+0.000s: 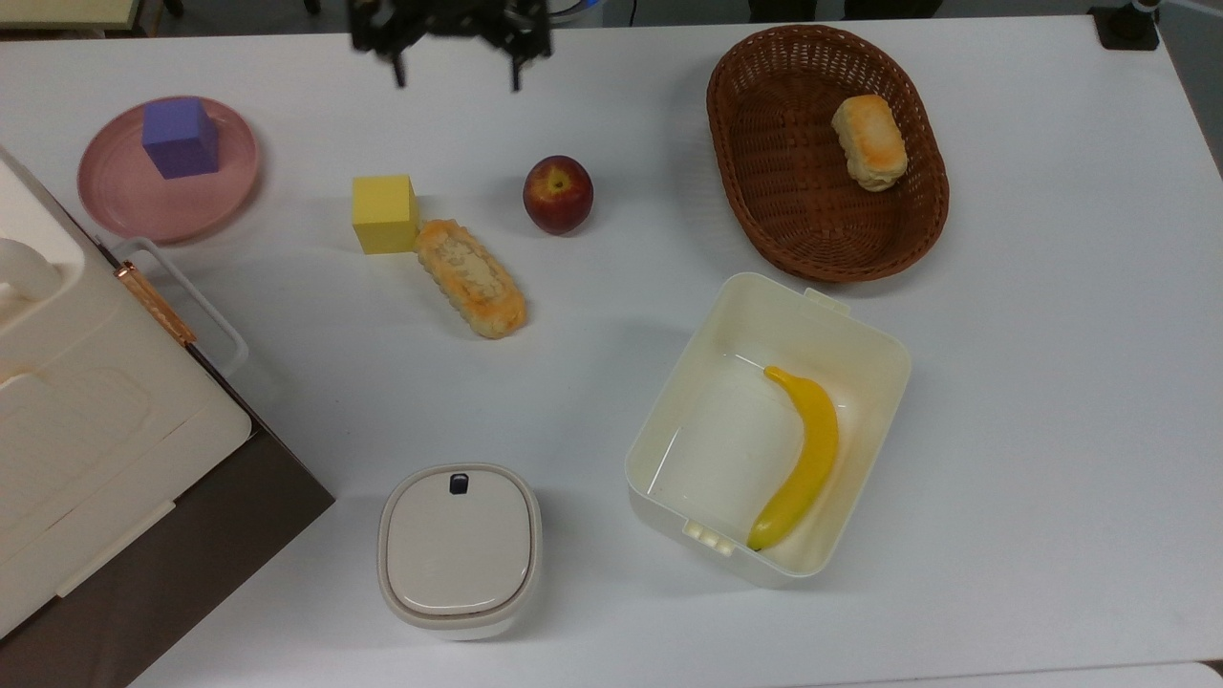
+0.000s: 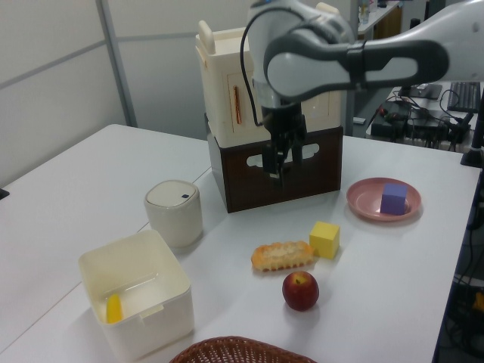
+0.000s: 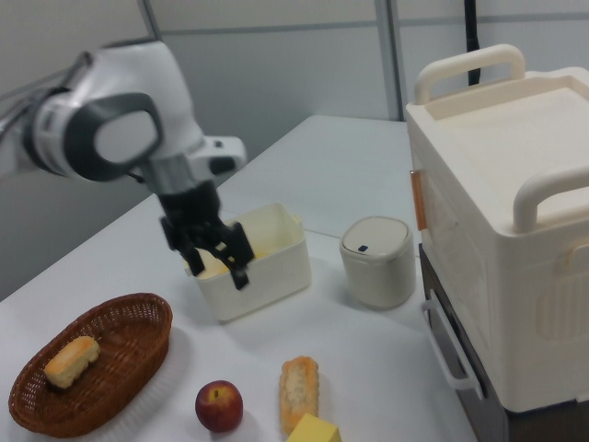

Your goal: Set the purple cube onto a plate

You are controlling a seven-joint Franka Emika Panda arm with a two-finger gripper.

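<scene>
While the purple cube (image 1: pixel 179 138) sits on the plate (image 1: pixel 129 207), toward its upper part in the top view, the gripper (image 1: pixel 451 59) hangs at the top view's upper edge, well apart from both, fingers spread wide and holding nothing.

Left view: cube and plate at the left view's right, near the table edge; gripper (image 2: pixel 281 165) raised in front of the stacked cream-and-brown cabinet (image 2: pixel 266 98). Right view: gripper (image 3: pixel 215 260) aloft before the open cream bin (image 3: pixel 270 262); the cabinet's cream top and handles fill the right view's right side.

Other items, top view: yellow cube (image 1: pixel 384 212) touching a long bread roll (image 1: pixel 471 278); red apple (image 1: pixel 557 194) just beside them; brown wicker basket (image 1: pixel 755 172) holding a small bun (image 1: pixel 868 141); the bin holding a banana (image 1: pixel 801 458); lidded round container (image 1: pixel 459 547) near the cabinet.

Nothing stands between gripper and plate.

Surface: white table (image 1: pixel 1051 382). Room: pale panelled walls in the left and right views; desk clutter and cables behind the arm in the left view.
</scene>
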